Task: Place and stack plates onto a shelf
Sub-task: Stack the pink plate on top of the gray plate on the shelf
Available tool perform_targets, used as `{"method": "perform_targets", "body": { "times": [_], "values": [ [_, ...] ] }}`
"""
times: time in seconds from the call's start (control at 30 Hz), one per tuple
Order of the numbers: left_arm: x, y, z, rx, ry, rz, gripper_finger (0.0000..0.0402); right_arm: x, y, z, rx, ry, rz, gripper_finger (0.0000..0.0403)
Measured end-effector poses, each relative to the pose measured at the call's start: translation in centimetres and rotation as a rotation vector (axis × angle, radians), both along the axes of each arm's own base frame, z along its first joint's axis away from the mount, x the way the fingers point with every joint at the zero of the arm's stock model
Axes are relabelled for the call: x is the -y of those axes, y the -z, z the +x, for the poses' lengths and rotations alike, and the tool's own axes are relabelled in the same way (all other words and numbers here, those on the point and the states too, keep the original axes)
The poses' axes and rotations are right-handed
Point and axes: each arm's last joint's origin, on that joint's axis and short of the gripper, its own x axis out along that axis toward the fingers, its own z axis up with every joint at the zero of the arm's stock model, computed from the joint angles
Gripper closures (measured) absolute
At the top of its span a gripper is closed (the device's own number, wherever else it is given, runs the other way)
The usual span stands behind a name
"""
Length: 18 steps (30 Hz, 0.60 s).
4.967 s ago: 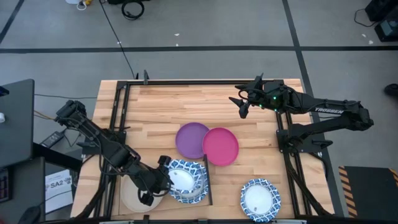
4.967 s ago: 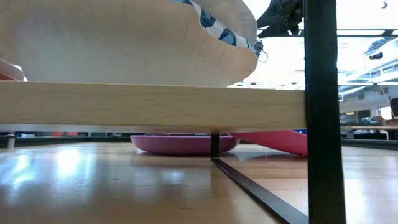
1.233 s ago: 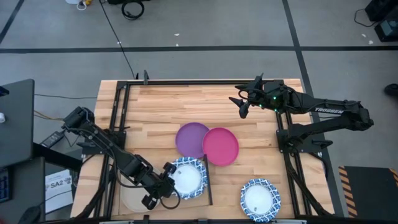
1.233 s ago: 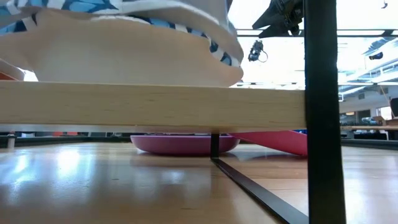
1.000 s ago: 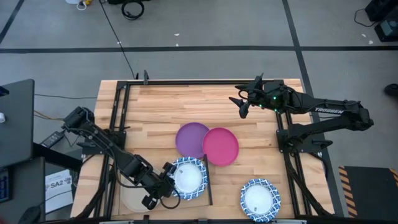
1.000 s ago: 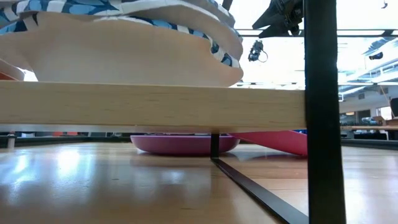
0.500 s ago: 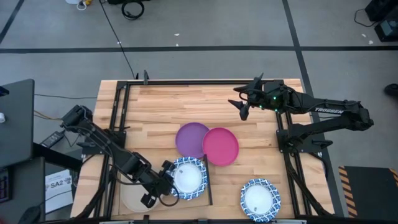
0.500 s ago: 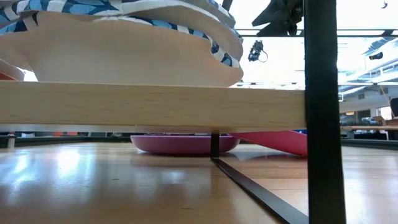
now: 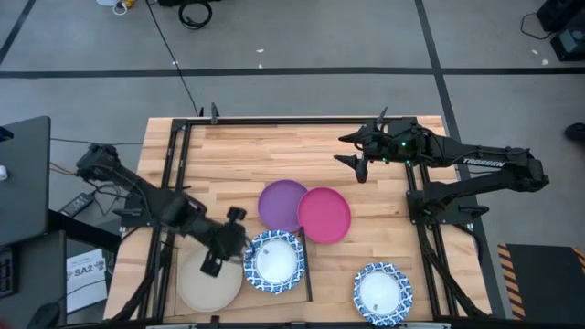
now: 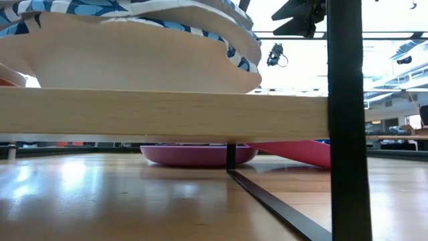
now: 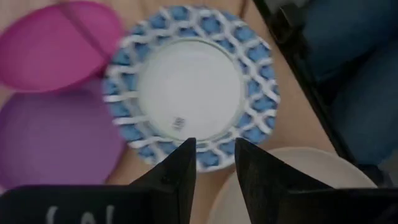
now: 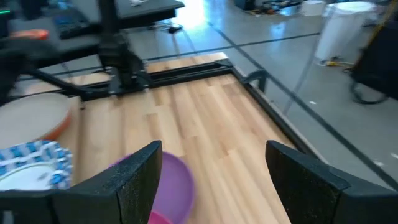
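Observation:
A stack of blue-and-white rimmed plates (image 9: 272, 262) rests on the pale plywood shelf (image 10: 167, 114) at the near left, beside a beige plate (image 9: 208, 285). The stack also shows in the left wrist view (image 11: 191, 87) and in the low view (image 10: 134, 27). My left gripper (image 9: 228, 241) hovers just left of the stack, its fingers a little apart and empty (image 11: 214, 155). A purple plate (image 9: 281, 205) and a magenta plate (image 9: 325, 216) lie mid-table, the magenta one overlapping the purple one's right edge. Another blue-and-white plate (image 9: 382, 292) lies at the near right. My right gripper (image 9: 350, 155) is open and empty above the far right (image 12: 214, 162).
Dark metal frame rails (image 9: 174, 183) run along the table's left, far and right sides. A dark upright post (image 10: 344, 120) stands at the shelf's right end. A dark strip (image 9: 308, 274) marks the shelf's right edge beside the stack. Bare slatted tabletop (image 9: 274, 151) lies at the far middle.
My left gripper has come off the top blue-and-white plate's left rim and gone toward the table's far left. The plate stays flat on the stack. My right gripper has turned a little in place.

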Motion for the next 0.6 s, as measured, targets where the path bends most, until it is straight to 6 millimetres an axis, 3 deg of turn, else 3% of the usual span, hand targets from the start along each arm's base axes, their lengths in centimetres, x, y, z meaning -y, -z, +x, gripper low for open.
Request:
{"method": "perform_targets", "body": {
  "times": [0.6],
  "values": [
    [-12.6, -5.1, -3.9, 0.169, -0.354, 0.074, 0.0285, -2.3, 0.3, 0.8, -0.014, -0.191, 0.033, 0.0112]
  ]
}}
